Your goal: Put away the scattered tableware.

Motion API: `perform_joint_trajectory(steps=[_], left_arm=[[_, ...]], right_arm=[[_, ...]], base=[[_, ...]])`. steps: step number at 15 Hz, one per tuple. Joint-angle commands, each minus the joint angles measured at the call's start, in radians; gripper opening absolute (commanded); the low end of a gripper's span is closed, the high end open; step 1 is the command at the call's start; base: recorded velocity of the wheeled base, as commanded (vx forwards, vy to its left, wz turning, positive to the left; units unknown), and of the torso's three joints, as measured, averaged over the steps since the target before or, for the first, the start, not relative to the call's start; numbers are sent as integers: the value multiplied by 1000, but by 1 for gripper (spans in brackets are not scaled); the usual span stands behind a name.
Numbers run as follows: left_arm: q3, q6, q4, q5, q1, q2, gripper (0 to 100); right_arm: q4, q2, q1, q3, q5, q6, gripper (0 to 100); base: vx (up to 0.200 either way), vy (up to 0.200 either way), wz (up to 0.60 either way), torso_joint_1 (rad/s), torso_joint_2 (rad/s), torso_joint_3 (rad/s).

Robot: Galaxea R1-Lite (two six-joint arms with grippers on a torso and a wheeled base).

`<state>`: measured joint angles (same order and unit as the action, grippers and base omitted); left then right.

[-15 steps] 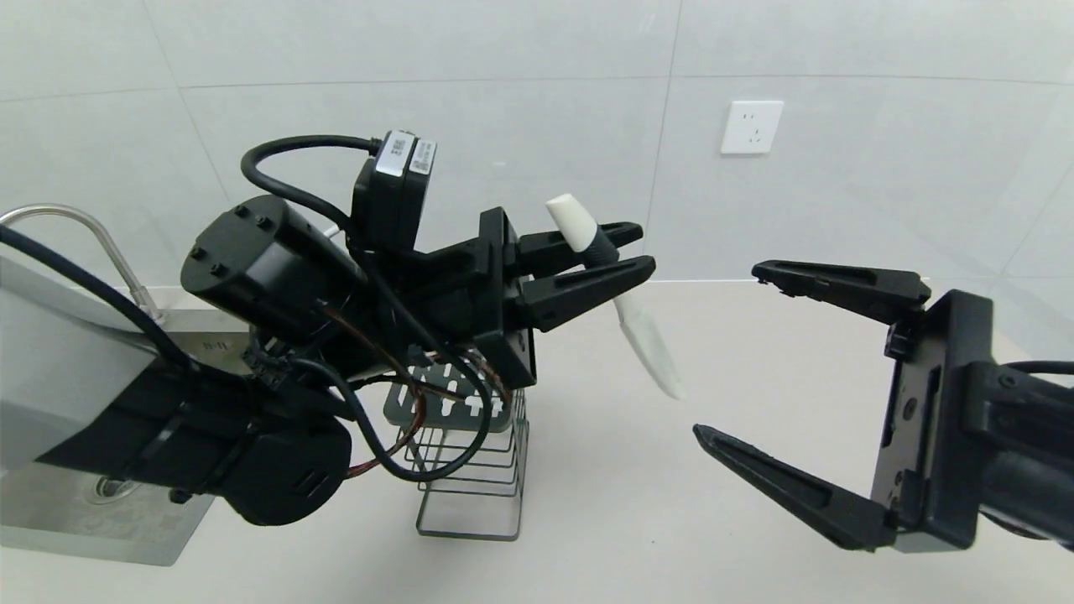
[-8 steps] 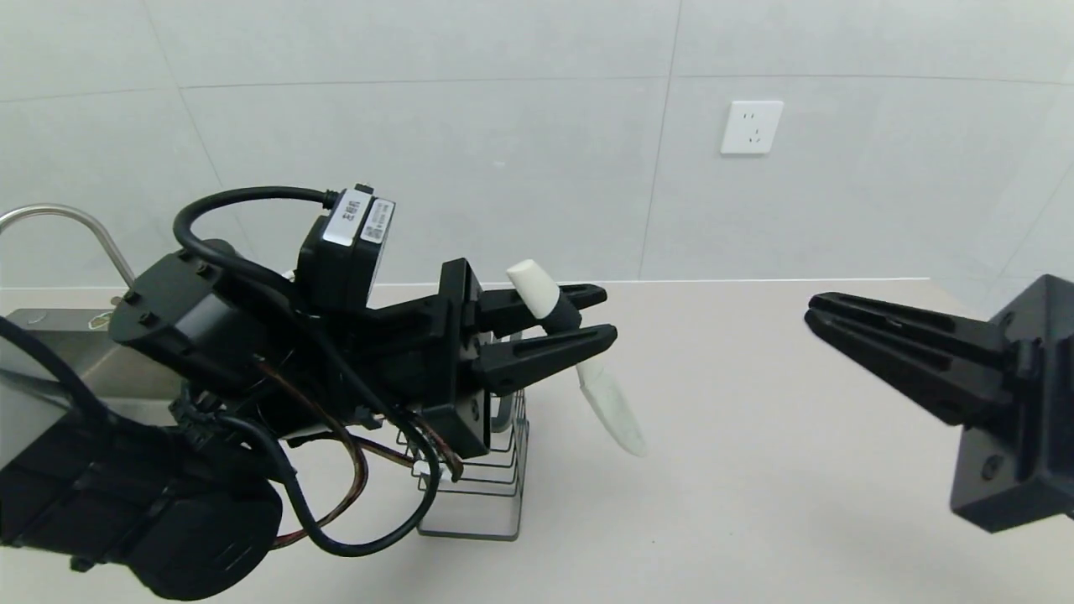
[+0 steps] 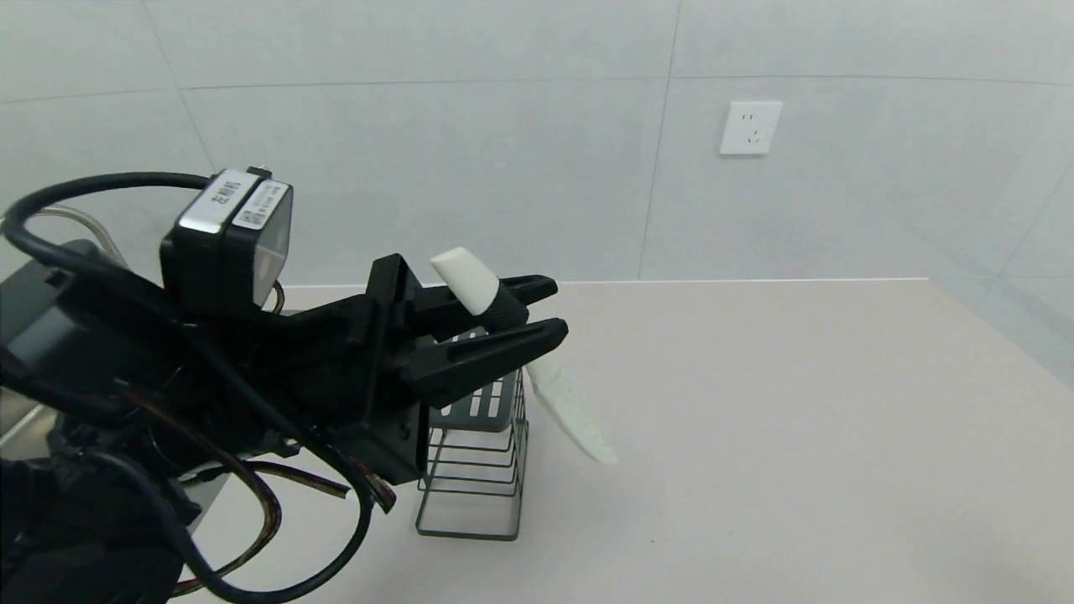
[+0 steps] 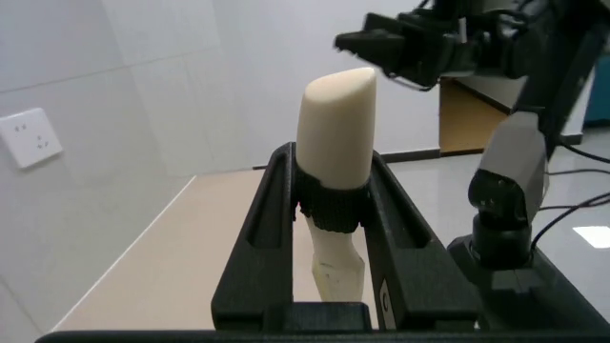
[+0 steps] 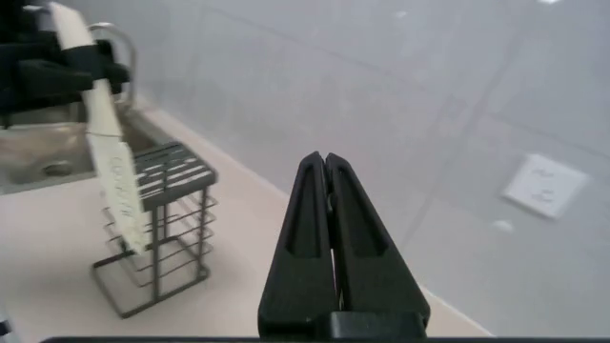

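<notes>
White knife [image 3: 564, 403] (black collar between handle and blade): clamped at collar in left tool [image 3: 557, 308], handle up, blade slanting down beside wire rack [image 3: 471, 491], apparently not touching. Rack upright on table [image 3: 755, 419], slotted grey top.

Left gripper [image 3: 555, 309], centre-left: clamped on white knife [image 3: 573, 413], blade angled down-right. Wire rack [image 3: 472, 497] beneath, lower centre. Wall socket [image 3: 749, 127], upper right.
</notes>
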<state>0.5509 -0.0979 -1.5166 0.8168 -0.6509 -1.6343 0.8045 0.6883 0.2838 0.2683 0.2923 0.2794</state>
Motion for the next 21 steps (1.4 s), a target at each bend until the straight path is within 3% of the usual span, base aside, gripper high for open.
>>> perform_joint_trajectory(steps=[1, 3, 4, 6, 9, 10, 11, 13, 14, 15, 16, 17, 19, 21], left_arm=[[-11, 0, 6, -1, 0, 47, 0], [-92, 6, 1, -33, 20, 96, 0], [-89, 4, 3, -36, 22, 116, 0], [-86, 6, 4, -34, 50, 149, 0], [-22, 7, 101, -34, 109, 186, 0], [69, 32, 242, -34, 146, 217, 0], [132, 81, 363, -36, 162, 240, 0], [247, 207, 635, -54, 169, 278, 0], [247, 207, 635, -54, 169, 278, 0], [299, 270, 737, -157, 128, 280, 0], [304, 270, 742, -177, 119, 280, 0], [317, 274, 748, -188, 117, 274, 0], [334, 276, 747, -188, 123, 248, 0], [333, 322, 742, -186, 129, 229, 0]], right_arm=[[-74, -296, -163, -100, 39, 3, 0], [-280, -547, -180, -132, 51, -2, 0], [-294, -607, -176, -179, 53, 3, 0], [-191, -605, -178, -267, 53, -6, 0], [-364, -605, -178, -268, 44, -5, 0], [-510, -605, -178, -268, 13, -2, 0], [-574, -605, -178, -268, 7, -3, 0], [-637, -605, -181, -268, -82, -31, 0], [-637, -605, -181, -268, -82, -31, 0], [-654, -605, -190, -268, -110, -77, 0], [-662, -605, -201, -268, -119, -101, 0], [-749, -659, -299, -268, -127, -124, 0], [-746, -685, -288, -268, -131, -144, 0], [-806, -685, -288, -268, -260, -229, 0]], base=[[0, 0, 0, 0, 0, 0], [0, 0, 0, 0, 0, 0], [0, 0, 0, 0, 0, 0], [0, 0, 0, 0, 0, 0], [0, 0, 0, 0, 0, 0], [0, 0, 0, 0, 0, 0], [0, 0, 0, 0, 0, 0], [0, 0, 0, 0, 0, 0], [0, 0, 0, 0, 0, 0], [0, 0, 0, 0, 0, 0], [0, 0, 0, 0, 0, 0], [0, 0, 0, 0, 0, 0], [0, 0, 0, 0, 0, 0], [0, 0, 0, 0, 0, 0]])
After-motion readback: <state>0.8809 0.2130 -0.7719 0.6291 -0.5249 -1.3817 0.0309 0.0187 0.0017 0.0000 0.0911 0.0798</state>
